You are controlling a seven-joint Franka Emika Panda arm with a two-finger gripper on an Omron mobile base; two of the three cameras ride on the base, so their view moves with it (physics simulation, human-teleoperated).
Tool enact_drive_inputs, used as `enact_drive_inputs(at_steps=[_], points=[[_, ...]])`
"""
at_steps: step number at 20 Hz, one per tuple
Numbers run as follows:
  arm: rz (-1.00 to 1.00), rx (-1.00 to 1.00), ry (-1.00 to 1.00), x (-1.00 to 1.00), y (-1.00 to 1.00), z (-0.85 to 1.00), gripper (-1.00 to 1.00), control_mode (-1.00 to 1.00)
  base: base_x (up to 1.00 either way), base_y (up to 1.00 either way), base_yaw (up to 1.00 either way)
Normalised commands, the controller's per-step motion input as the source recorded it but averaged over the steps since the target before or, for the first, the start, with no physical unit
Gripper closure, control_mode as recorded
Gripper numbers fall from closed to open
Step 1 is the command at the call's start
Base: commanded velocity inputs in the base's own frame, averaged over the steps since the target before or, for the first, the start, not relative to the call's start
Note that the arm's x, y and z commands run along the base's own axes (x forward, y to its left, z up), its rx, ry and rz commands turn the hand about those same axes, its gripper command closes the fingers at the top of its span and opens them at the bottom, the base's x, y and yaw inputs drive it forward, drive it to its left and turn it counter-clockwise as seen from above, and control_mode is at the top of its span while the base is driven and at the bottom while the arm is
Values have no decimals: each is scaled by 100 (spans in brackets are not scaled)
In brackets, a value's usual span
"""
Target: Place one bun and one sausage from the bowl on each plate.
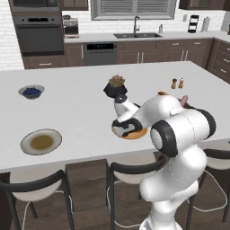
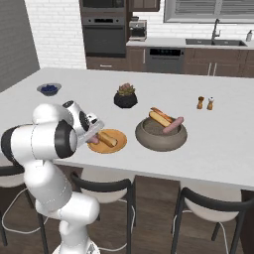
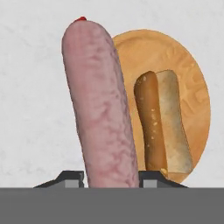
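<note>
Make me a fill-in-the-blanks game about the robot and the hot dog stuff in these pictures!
1. The pincer is shut on a pink ____.
2. A bun already lies on the ____ plate.
3. The big stone bowl has one bun and one ____ left in it.
4. The grey-rimmed plate has ____ food on it.

Missing words: sausage; orange; sausage; no
</note>
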Motion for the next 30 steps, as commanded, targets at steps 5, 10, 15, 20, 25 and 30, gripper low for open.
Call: enact_drive_inputs(at_steps=[5,10,15,20,25,30], points=[[0,-7,-10,5,-6,-51,100,-100,0,0,0],[0,0,-3,21,-3,-4,100,-100,0,0,0],[0,0,0,23,-12,0,100,-100,0,0,0],[0,0,0,25,-2,0,100,-100,0,0,0],[0,0,0,29,-17,-1,100,-100,0,0,0],[0,0,0,19,-22,-14,100,-100,0,0,0]])
